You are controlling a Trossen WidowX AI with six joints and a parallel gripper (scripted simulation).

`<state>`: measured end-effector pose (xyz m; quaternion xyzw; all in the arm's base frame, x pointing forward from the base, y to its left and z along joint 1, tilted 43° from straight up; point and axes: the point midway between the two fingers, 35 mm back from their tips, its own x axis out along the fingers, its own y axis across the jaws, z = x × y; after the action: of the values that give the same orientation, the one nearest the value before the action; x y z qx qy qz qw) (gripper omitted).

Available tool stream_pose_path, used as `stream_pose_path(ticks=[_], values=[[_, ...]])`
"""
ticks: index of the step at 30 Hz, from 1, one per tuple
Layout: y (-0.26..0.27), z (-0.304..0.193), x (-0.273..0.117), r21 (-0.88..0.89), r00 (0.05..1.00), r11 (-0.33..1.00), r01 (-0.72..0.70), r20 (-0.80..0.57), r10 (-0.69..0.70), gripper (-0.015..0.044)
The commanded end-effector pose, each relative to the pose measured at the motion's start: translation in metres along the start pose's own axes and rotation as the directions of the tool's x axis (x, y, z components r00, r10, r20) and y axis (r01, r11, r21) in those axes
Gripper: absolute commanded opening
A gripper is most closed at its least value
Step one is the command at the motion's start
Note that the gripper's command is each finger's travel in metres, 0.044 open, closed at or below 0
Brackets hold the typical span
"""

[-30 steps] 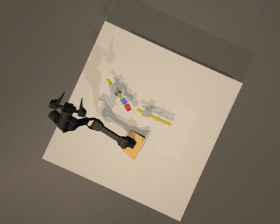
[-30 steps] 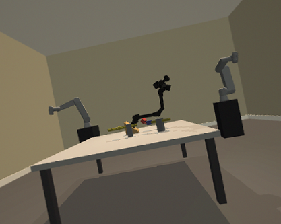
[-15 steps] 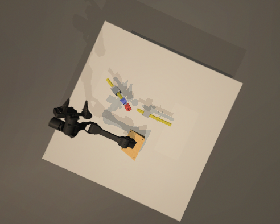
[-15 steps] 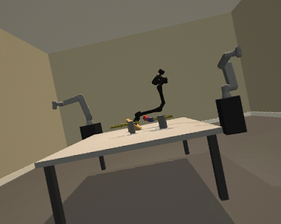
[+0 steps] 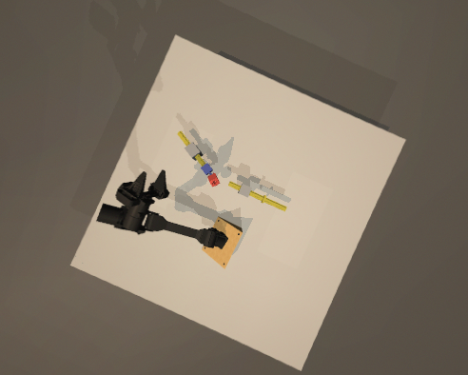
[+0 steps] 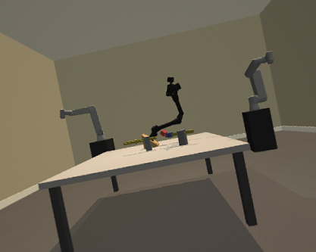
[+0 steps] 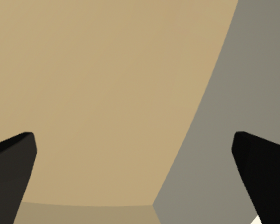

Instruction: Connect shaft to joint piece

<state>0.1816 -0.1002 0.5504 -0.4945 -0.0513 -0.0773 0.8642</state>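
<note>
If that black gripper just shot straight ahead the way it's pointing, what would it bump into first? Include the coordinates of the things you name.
Probably a tan wall (image 7: 100, 90), close to where it meets the grey ceiling (image 6: 143, 8) (image 7: 240, 95). Nothing shows between the open gripper (image 5: 153, 171) (image 6: 173, 88) (image 7: 134, 140) and it, though depth is unclear.
</note>
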Motion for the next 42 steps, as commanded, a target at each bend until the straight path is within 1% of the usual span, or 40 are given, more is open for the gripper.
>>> stream_pose_path(ticks=[1, 4, 14, 24, 33, 42], values=[[0.003, -0.009, 0.005, 0.024, 1.000, 1.000, -0.001, -0.008, 0.001, 0.0440], [0.007, -0.015, 0.010, 0.039, 1.000, 0.999, -0.003, -0.013, 0.003, 0.0440], [0.042, -0.048, 0.032, 0.267, 0.990, 0.957, -0.109, -0.054, 0.128, 0.0440], [0.095, -0.078, 0.050, 0.505, 0.944, 0.834, -0.224, -0.102, 0.315, 0.0440], [0.152, -0.094, 0.056, 0.670, 0.851, 0.675, -0.308, -0.124, 0.511, 0.0440], [0.211, -0.100, 0.050, 0.790, 0.698, 0.496, -0.361, -0.124, 0.705, 0.0440]])
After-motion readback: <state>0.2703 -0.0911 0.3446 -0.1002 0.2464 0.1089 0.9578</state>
